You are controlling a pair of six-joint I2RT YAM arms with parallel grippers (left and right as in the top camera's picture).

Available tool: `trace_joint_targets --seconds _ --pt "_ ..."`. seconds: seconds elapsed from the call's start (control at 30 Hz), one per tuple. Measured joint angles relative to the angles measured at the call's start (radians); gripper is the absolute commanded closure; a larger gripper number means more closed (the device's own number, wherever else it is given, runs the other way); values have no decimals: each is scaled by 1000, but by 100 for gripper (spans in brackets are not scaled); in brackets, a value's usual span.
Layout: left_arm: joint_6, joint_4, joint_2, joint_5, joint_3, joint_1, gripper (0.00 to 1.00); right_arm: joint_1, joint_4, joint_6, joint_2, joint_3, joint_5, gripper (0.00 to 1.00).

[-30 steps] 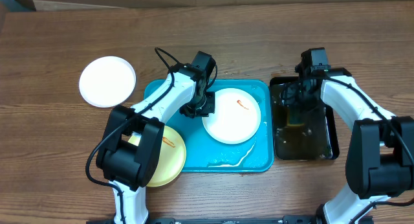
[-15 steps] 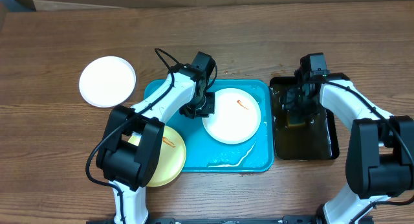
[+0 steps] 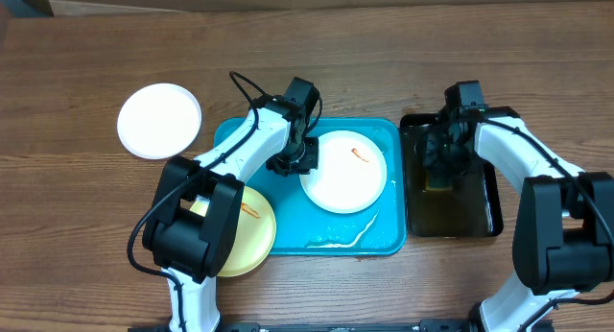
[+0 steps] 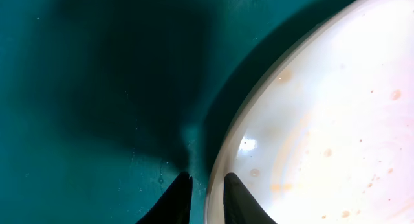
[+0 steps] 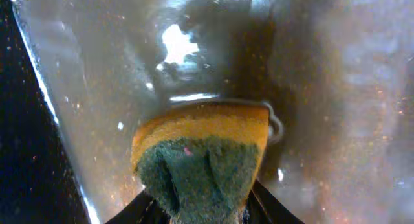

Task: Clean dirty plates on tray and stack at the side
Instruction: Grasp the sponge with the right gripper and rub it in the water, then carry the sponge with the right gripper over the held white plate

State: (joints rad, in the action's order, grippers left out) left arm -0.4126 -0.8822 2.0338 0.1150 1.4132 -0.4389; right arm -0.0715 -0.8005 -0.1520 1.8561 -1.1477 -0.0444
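Nearest the robot, the yellow plate [image 3: 251,248] lies at the near left corner of the blue tray [image 3: 291,219], its outer edge hanging past the rim over the table [image 3: 384,63]; it carries a small orange smear and the left arm covers part of it. Just beside it, along the near edge of the blue tray, runs a thin whitish streak [image 3: 350,238]. Farther in, the smeared white plate [image 3: 342,174] sits on the right half of the blue tray, with an orange mark near its far side. The left end effector [image 3: 293,161] is at this plate's left edge; in the left wrist view its fingers [image 4: 183,199] are drawn close, one over the tray floor and one over the plate, pinching the wet rim of the smeared white plate [image 4: 336,120] between them. To the right, apart from the blue tray, the black tray [image 3: 480,212] holds a film of water. The right end effector [image 3: 443,157] is down inside it, clamped on a sponge [image 5: 200,146], yellow with a green scouring face turned to the wrist camera. Farthest off, left of the blue tray and apart from it, the plain white plate [image 3: 159,120] lies flat on the table
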Motion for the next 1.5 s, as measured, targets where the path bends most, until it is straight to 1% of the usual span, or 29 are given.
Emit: trace_joint_targets --seconds 0.13,0.2,0.3,0.37,0.6,0.63,0.7,0.73,1.13,1.27,1.37,1.5 --pt "0 0 0 0 0 0 80 0 -28 0 0 -17 0 64" --pt "0 0 0 0 0 0 80 0 -35 0 0 -19 0 60" --pt "0 0 0 0 0 0 80 0 -47 0 0 -19 0 58" --pt "0 0 0 0 0 0 80 0 -53 0 0 -19 0 54" --pt "0 0 0 0 0 0 80 0 -76 -1 0 -19 0 56" --pt "0 0 0 0 0 0 80 0 -79 0 0 -19 0 62" --pt "0 0 0 0 0 0 80 0 -81 0 0 -19 0 87" --pt "0 0 0 0 0 0 80 0 -80 0 0 -19 0 96" --pt "0 0 0 0 0 0 80 5 -75 0 0 -19 34 96" --pt "0 0 0 0 0 0 87 6 -76 0 0 -19 41 96" --pt "0 1 0 0 0 0 96 6 -113 0 0 -23 66 96" --pt "0 3 0 1 0 0 96 6 -247 -11 0 -95 108 96"
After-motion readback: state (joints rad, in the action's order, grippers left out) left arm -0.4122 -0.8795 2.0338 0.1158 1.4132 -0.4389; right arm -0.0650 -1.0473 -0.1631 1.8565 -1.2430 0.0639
